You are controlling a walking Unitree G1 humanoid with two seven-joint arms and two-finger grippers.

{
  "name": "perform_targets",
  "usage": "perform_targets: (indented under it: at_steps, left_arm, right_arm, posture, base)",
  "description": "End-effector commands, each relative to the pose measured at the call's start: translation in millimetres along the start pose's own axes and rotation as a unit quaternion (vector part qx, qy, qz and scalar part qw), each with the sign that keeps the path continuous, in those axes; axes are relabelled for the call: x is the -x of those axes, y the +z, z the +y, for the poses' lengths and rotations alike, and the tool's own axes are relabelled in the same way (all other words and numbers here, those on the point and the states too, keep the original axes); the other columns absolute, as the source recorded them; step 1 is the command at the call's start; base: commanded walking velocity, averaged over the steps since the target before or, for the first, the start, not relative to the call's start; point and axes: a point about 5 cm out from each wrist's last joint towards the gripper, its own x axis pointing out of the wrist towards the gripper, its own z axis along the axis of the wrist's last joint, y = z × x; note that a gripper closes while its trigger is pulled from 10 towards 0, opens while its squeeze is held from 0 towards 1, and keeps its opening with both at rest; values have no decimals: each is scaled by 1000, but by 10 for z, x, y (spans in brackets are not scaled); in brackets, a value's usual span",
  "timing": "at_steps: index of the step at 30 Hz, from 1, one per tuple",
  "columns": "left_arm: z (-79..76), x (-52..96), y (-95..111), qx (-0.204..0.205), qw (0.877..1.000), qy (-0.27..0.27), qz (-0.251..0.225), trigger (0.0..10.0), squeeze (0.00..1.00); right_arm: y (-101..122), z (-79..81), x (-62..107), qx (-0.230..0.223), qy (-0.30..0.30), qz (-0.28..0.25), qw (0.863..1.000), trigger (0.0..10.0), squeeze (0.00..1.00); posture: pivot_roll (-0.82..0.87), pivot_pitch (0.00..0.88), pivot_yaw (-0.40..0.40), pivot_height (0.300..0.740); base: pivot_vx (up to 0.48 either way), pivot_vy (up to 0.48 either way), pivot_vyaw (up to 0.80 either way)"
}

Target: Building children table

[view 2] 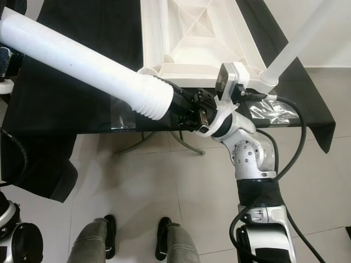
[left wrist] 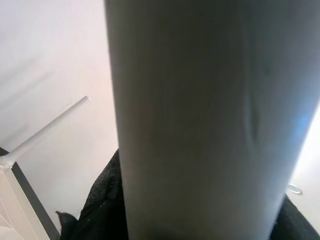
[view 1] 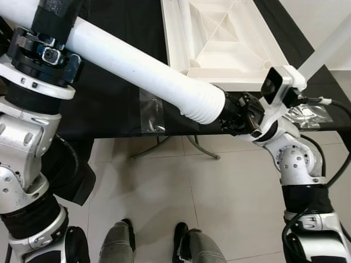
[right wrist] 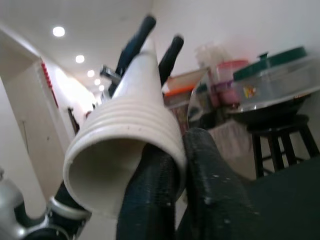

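Holding a white table leg (view 1: 148,71) between them, both grippers work over the near edge of a black-clothed table (view 1: 109,118). Taking the tabletop (view 1: 219,38) (white, upside down, its ribbed underside showing) as landmark: the leg runs slantwise from far to the tabletop's left, down to just in front of its near edge, where its ribbed threaded end (view 1: 205,104) stops.

Well left of the tabletop, the left gripper (right wrist: 150,37) is at the leg's far, plain part. In the right wrist view its two black fingers (right wrist: 137,37) stand one on each side of the tube, closed against it; the left wrist view has the tube (left wrist: 210,120) pressed close before the lens.

Between that grip and the tabletop, a strip of clear tape (view 1: 152,112) lies on the cloth, under the leg.

Just in front of the tabletop's near edge, the right gripper (view 1: 241,115) meets the threaded end. In the right wrist view one of its fingers (right wrist: 150,195) lies inside the open mouth and the other (right wrist: 215,190) outside, so the rim is pinched between them.

At the tabletop's right near corner another white leg (view 1: 326,46) is already set, slanting up and away. Crumpled plastic (view 1: 307,115) lies on the cloth just right of the right wrist.

Below the table's edge, on the tiled floor (view 1: 219,186), a person's feet (view 1: 181,235) show.
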Motion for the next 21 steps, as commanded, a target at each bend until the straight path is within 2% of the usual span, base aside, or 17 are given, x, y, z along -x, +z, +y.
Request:
perform_targets:
  at_steps: [1,8,13,17,21]
  left_arm:
    - [-34,-1,4,3,1000,-13,3,0,0]
    - [-28,-21,59,-8,1000,-11,-2,0,0]
    - [-23,-55,172,-24,1000,-14,-11,0,0]
    - [-22,-59,190,-25,1000,-14,-12,0,0]
    - [-5,-58,279,-36,999,-12,-21,0,0]
  right_arm:
    - [-42,3,24,-5,-12,13,1000,10000,1000]
    - [-34,-37,116,5,-39,15,999,10000,1000]
    - [-7,-18,272,5,-58,27,998,10000,1000]
    - [-2,-17,297,6,-62,30,998,10000,1000]
    - [43,-58,414,23,-101,35,994,10000,1000]
  posture:
    - [201,227,-95,740]
    - [198,226,-96,740]
    - [181,225,-99,740]
    - [180,224,-99,740]
    - [173,224,-101,740]
  base:
    - [0,0,0]
    - [0,0,0]
    - [0,0,0]
    - [0,0,0]
    - [0,0,0]
